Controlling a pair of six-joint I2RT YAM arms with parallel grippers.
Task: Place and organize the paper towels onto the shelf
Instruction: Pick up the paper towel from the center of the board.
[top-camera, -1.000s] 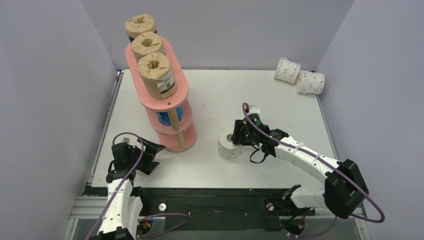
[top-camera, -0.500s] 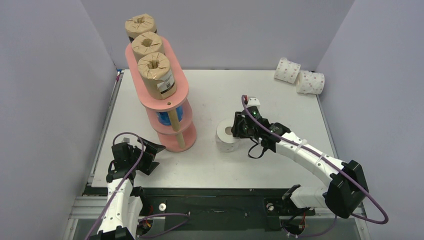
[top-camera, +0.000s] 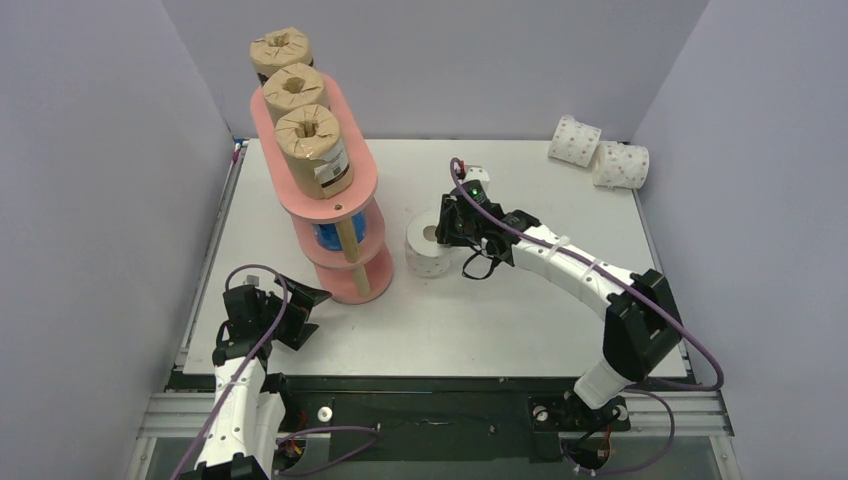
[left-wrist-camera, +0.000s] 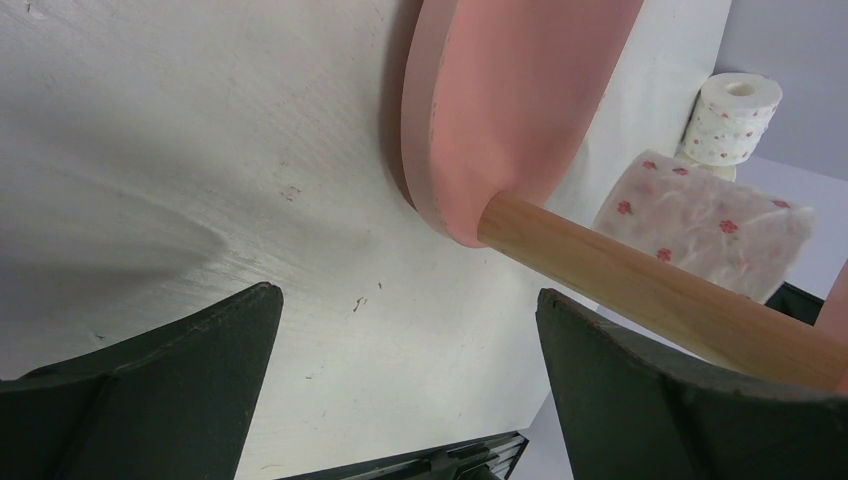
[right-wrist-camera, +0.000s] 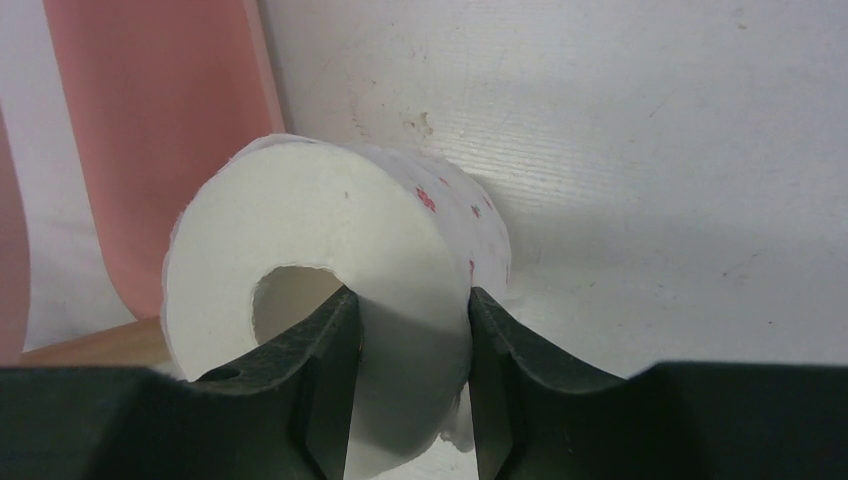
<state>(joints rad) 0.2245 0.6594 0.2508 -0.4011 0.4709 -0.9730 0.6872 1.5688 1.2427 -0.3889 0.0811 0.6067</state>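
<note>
1. My right tool (top-camera: 441, 230) is narrowed onto the wall of a white pink-dotted roll (top-camera: 426, 250), with one finger inside the core and one outside.
2. That roll is just beside the pink shelf (top-camera: 366, 178), level with its lowest board (top-camera: 378, 272). I cannot tell whether it touches the surface (top-camera: 520, 330).
3. Its core opening faces up, so its long axis stands roughly upright.
4. To do this step well, I judge I should hold that axis upright. I should go in low, steer clear of the wooden post (top-camera: 349, 250), and seat the roll flat before letting go.
5. My left tool (top-camera: 298, 305) is spread wide and holds nothing, near the shelf's base.
</note>
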